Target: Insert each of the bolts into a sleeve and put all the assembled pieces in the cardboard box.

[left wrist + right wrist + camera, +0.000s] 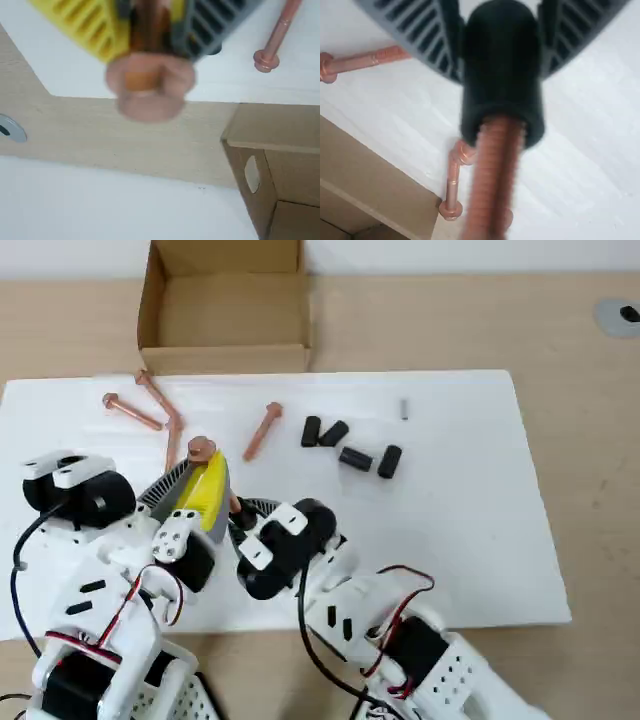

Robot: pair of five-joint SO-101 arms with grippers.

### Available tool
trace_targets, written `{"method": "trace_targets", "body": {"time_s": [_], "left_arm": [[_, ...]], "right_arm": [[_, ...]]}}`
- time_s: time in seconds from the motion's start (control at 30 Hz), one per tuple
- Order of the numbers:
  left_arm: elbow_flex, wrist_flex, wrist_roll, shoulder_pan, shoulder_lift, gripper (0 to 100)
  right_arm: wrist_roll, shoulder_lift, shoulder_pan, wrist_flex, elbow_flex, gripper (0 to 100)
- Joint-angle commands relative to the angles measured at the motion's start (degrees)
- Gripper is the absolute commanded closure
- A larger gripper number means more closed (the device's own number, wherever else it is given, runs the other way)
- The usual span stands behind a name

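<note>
My left gripper (pixel 203 478) (pixel 150 25), with one yellow and one grey finger, is shut on a copper bolt (pixel 201 449) (pixel 150 87), head pointing toward the box. My right gripper (pixel 243 516) (pixel 502 25) is shut on a black sleeve (pixel 502 80). The bolt's threaded shaft (pixel 492 175) meets the sleeve's open end and looks partly inside it. Several loose copper bolts (pixel 262 430) (pixel 130 412) (pixel 275 45) (pixel 360 60) lie on the white mat (pixel 450 520). Several loose black sleeves (pixel 333 433) (pixel 389 461) lie right of them. The cardboard box (pixel 225 310) (pixel 270 170) stands open at the far edge.
A small grey pin (pixel 404 409) lies on the mat beyond the sleeves. A grey disc (pixel 618 315) (pixel 10 129) is set in the wooden table at the far right. Both arm bases crowd the near edge of the mat.
</note>
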Motion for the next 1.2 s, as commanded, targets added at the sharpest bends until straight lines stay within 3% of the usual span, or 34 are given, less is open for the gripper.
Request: {"method": "trace_targets", "body": {"time_s": [0.0,0.23,0.93,1.17], "left_arm": [[-0.2,1.8,0.2,1.3,0.2,96],[-0.5,4.2,0.2,6.1,0.1,96],[-1.2,9.4,0.2,5.9,0.2,88],[-5.6,16.5,0.0,5.8,0.3,83]], "right_arm": [[-0.4,-1.5,0.0,-1.5,-1.0,98.9],[-0.4,-1.5,0.0,-1.5,-1.0,98.9],[-0.4,-0.9,0.0,-1.4,-2.5,98.9],[-0.4,-0.9,4.1,-1.8,-3.0,98.9]]}}
